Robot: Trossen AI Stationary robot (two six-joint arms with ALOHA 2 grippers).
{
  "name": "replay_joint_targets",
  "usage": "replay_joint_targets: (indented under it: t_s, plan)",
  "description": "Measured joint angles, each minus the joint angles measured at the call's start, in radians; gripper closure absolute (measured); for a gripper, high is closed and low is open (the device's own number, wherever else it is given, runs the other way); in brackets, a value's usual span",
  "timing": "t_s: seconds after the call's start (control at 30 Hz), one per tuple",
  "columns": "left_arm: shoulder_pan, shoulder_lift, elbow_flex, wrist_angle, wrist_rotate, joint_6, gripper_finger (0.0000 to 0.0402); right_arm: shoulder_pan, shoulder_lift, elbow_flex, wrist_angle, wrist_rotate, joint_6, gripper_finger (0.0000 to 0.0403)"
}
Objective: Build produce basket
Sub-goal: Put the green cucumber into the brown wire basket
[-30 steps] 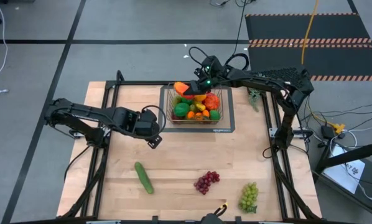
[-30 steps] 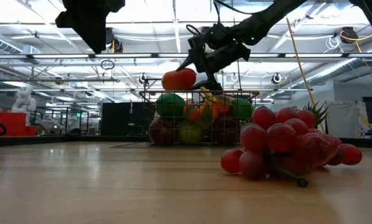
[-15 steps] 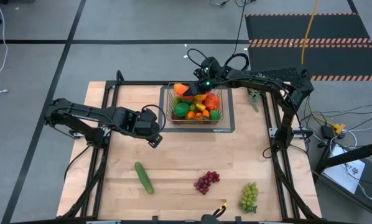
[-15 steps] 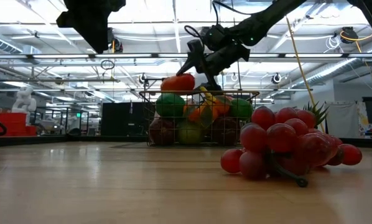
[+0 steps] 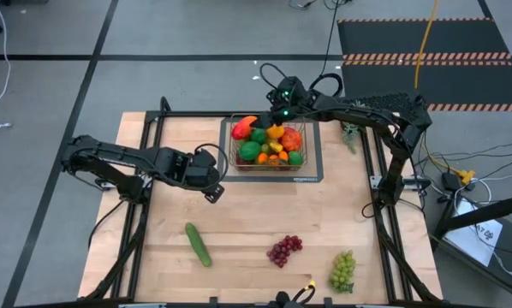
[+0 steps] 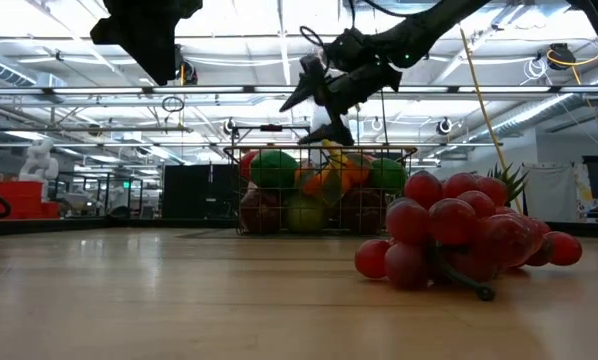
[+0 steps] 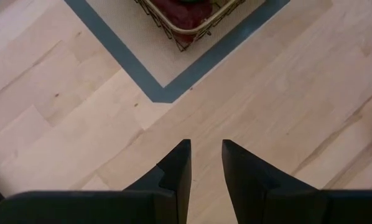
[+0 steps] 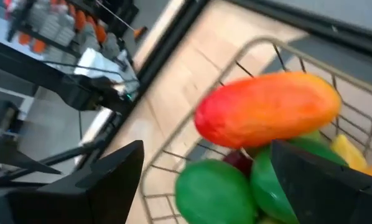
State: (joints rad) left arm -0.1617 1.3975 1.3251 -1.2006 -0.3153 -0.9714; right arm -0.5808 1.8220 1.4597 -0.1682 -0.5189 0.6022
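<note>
The wire basket (image 5: pixel 270 168) stands on a grey-edged mat at the table's far middle, piled with toy fruit. A red-orange mango (image 5: pixel 243 128) lies on top of the pile at the basket's far left corner; it also shows in the right wrist view (image 8: pixel 267 109). My right gripper (image 5: pixel 269 115) hovers open just above the basket's far side, its fingers wide apart and clear of the mango (image 8: pixel 204 186). My left gripper (image 5: pixel 211 192) hovers left of the basket, empty, its fingers close together (image 7: pixel 206 168). A cucumber (image 5: pixel 199 244), purple grapes (image 5: pixel 283 250) and green grapes (image 5: pixel 342 269) lie near the table's front.
A spiky green piece (image 5: pixel 350 135) lies to the right of the mat. The purple grapes (image 6: pixel 459 235) fill the low view's near right. Bare wood lies between the basket and the fruit at the front. The arms' frames run along both table sides.
My right gripper has let go of the mango and stayed above the basket. The mango has dropped from the fingers onto the fruit pile at the basket's far left corner.
</note>
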Motion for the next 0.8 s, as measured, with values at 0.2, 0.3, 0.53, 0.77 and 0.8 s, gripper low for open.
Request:
replay_joint_targets:
  t_s: [0.2, 0.3, 0.53, 0.77, 0.8]
  plan:
    - [-0.012, 0.000, 0.000, -0.001, -0.001, -0.017, 0.0311, 0.000, -0.081, 0.000, 0.021, 0.000, -0.001, 0.0064]
    - [-0.027, 0.000, 0.000, -0.002, -0.009, -0.028, 0.0311, 0.002, -0.132, 0.000, 0.019, -0.001, -0.028, 0.0064]
    - [-0.096, 0.000, -0.035, 0.018, 0.035, -0.044, 0.0305, 0.019, -0.267, 0.000, -0.049, -0.003, -0.111, 0.0064]
    - [-0.262, 0.000, -0.074, 0.072, 0.113, 0.151, 0.0255, 0.062, -0.382, 0.000, -0.172, -0.001, -0.180, 0.0064]
    - [-0.287, 0.000, -0.078, 0.072, 0.113, 0.186, 0.0247, 0.070, -0.395, 0.000, -0.189, -0.001, -0.182, 0.0064]
